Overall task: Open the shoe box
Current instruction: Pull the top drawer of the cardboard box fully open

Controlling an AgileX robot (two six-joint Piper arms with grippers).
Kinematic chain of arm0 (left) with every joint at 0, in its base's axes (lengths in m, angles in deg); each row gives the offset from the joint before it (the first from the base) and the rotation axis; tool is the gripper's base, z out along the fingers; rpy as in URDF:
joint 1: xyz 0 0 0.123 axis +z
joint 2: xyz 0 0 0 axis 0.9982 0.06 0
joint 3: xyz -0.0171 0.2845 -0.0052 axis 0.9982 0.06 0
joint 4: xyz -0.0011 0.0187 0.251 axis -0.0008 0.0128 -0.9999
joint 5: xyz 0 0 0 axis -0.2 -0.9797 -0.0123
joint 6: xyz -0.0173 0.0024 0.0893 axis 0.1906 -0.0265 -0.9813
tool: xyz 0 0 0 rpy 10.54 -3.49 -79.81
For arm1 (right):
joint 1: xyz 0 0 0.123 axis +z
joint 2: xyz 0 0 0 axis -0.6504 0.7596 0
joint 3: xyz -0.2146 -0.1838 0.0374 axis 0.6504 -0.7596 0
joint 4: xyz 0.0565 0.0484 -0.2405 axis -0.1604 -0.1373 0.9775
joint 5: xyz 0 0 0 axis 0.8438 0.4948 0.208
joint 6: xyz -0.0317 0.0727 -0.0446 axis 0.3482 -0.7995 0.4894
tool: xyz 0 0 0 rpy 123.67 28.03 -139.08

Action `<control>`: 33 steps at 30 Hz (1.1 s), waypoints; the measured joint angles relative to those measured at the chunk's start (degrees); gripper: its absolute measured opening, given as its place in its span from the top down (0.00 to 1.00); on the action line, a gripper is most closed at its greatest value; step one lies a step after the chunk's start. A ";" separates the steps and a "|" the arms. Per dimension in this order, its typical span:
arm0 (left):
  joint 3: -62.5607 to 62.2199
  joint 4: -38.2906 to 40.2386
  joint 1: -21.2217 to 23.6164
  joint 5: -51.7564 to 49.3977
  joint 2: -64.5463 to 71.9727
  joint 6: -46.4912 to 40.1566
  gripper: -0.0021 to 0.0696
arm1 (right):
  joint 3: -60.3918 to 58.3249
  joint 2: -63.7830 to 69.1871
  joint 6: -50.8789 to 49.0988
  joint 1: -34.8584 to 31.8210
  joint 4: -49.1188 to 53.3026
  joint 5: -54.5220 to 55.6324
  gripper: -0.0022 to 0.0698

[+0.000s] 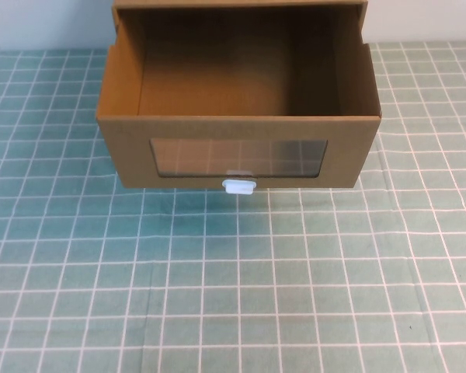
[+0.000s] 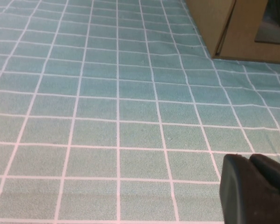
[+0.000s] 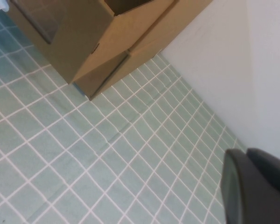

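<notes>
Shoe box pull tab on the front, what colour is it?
The pull tab is white, clearest in the high view.

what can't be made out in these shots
shoe box: rear cut off by the high view's top edge; inner far end in shadow.
left gripper: over the mat, mostly cut off by the left wrist view's edge.
right gripper: over the mat, mostly cut off by the right wrist view's edge.
</notes>
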State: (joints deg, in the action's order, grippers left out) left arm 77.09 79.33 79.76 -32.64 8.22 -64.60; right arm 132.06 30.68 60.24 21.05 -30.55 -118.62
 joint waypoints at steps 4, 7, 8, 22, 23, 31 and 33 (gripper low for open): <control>0.00 0.00 0.00 -0.11 0.00 0.00 0.98 | 0.00 -1.23 0.00 -4.16 -1.41 0.93 0.99; 0.00 0.00 0.00 -0.11 0.00 0.00 0.98 | 0.00 -3.08 0.00 -11.56 -3.73 1.54 0.99; 0.00 0.00 0.00 -0.11 0.00 0.00 0.98 | 0.00 -3.82 0.00 -14.31 -5.29 2.00 0.99; 0.00 -0.03 0.00 -0.11 0.00 0.00 0.98 | -0.69 -9.55 -0.11 -43.72 -48.52 15.34 0.99; 0.00 -0.03 0.00 -0.11 0.00 0.00 0.98 | -1.36 -9.55 -0.11 -43.73 -49.49 17.61 0.99; 0.00 -0.24 0.00 -0.11 -0.08 0.00 0.98 | -19.55 -19.16 0.01 -45.65 -41.19 39.42 0.99; 0.00 -0.24 0.00 -0.18 -0.08 0.00 0.98 | -25.79 -22.71 0.01 -47.32 -39.66 43.89 0.99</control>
State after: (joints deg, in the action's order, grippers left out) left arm 77.09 79.08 79.76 -32.82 8.14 -64.60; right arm 106.27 7.97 60.25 -26.27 -70.21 -74.74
